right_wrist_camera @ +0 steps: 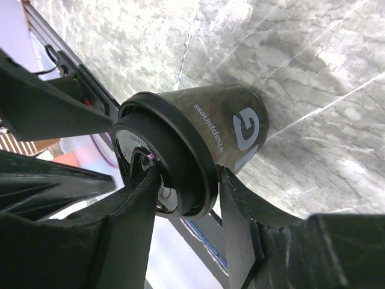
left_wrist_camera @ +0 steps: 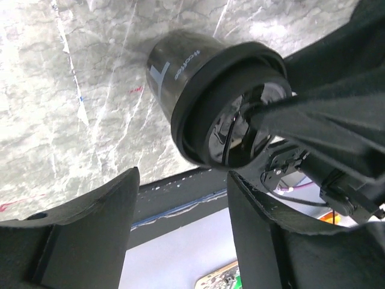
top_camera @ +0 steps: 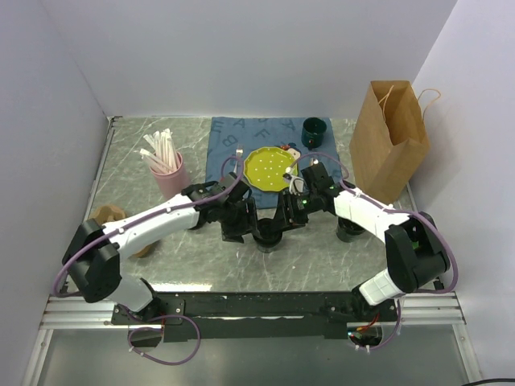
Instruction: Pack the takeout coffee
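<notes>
With the coffee cup (right_wrist_camera: 231, 123) on the table (top_camera: 201, 261) between the 2 arms, the right gripper (right_wrist_camera: 186, 192) pinching its lid (right_wrist_camera: 180, 150) and the left gripper (left_wrist_camera: 180, 201) spread wide beside it, I'd lift it level before swinging toward the paper bag (top_camera: 389, 145).

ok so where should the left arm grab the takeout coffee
On the bare tapered wall of the takeout coffee under the lid, coming in level from the left. It stands upright, and the jaws of the right gripper straddle the lid rim, so the top is taken.
</notes>
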